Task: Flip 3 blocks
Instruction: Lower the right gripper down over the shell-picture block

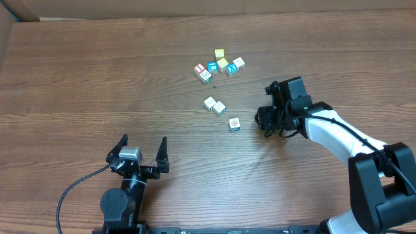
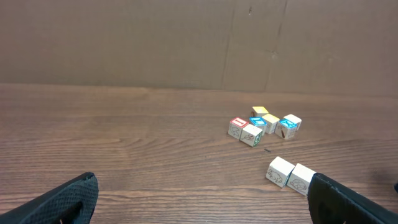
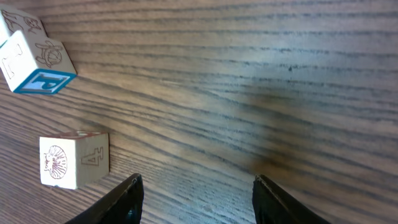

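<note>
Nearest the lens, at the near edge of the bench (image 1: 78, 71): left claw (image 1: 143, 140), spread to its widest, empty, well apart from every cube. Off to the right, low over bare wood: right claw (image 3: 196, 200), jaws about half apart, nothing between them. Just left of it, a lone pale block (image 1: 234, 123) flat on the bench. A little farther, two pale blocks (image 1: 209, 103) touching side by side. Well beyond those, a tight cluster (image 1: 218, 65) of yellow, blue-printed and red-printed cubes.
</note>
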